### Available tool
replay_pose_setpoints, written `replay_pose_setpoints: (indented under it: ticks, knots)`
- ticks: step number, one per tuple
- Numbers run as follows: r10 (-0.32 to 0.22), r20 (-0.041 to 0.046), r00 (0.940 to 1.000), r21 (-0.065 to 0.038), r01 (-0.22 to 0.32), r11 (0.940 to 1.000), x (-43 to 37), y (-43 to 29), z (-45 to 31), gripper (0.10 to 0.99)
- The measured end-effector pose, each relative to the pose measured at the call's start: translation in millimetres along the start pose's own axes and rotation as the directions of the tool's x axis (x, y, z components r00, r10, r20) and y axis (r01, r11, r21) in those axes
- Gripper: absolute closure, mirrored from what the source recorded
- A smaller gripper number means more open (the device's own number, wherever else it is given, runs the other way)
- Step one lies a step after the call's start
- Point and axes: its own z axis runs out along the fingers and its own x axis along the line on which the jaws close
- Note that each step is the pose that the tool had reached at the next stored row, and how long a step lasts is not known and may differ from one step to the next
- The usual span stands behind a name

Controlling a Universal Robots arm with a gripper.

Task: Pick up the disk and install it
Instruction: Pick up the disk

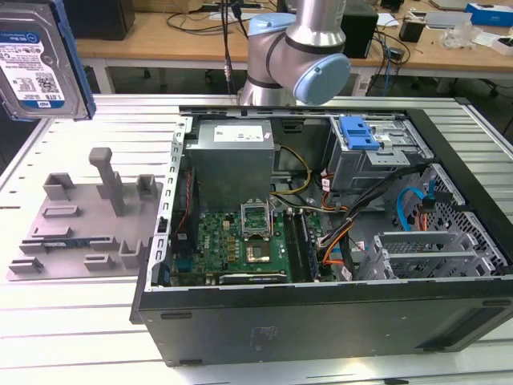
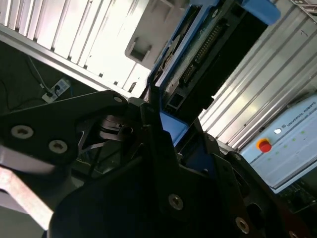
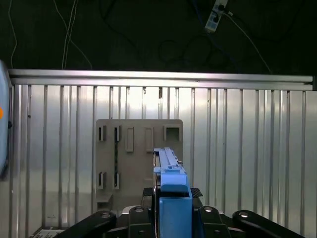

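The disk (image 1: 36, 60), a silver drive with a white-and-blue label in a blue bracket, hangs high at the exterior view's far left, above the table and apart from the fixture tray (image 1: 80, 224). In the first wrist view the disk (image 3: 171, 173) stands edge-on between the black fingers of my gripper (image 3: 172, 194), which is shut on its blue bracket. The second wrist view shows the disk (image 2: 208, 44) with its connector side and circuit board facing the camera, clamped in the gripper (image 2: 171, 128). Directly below it lies the grey tray (image 3: 133, 163).
An open computer case (image 1: 321, 216) fills the middle and the exterior view's right, with a motherboard, cables and a drive cage carrying a blue latch (image 1: 358, 132). The arm's base (image 1: 296, 48) stands behind the case. A red-buttoned pendant (image 2: 265, 145) lies on the ribbed table.
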Motion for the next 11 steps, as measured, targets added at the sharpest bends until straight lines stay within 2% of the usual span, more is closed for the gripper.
replay_pose_setpoints:
  ticks: [1,4,7,11]
  knots:
    - [0.000,0.0000,1.0000,0.000,0.000,1.0000,12.4,-14.9,-0.4,0.718]
    - [0.000,0.0000,1.0000,-0.001,0.000,1.0000,21.6,-26.0,-0.7,0.718]
    - [0.000,0.0001,1.0000,-0.001,0.000,1.0000,35.1,-44.0,-1.2,0.718]
    - [0.000,0.0001,1.0000,-0.002,0.000,1.0000,48.1,-62.7,-1.7,0.718]
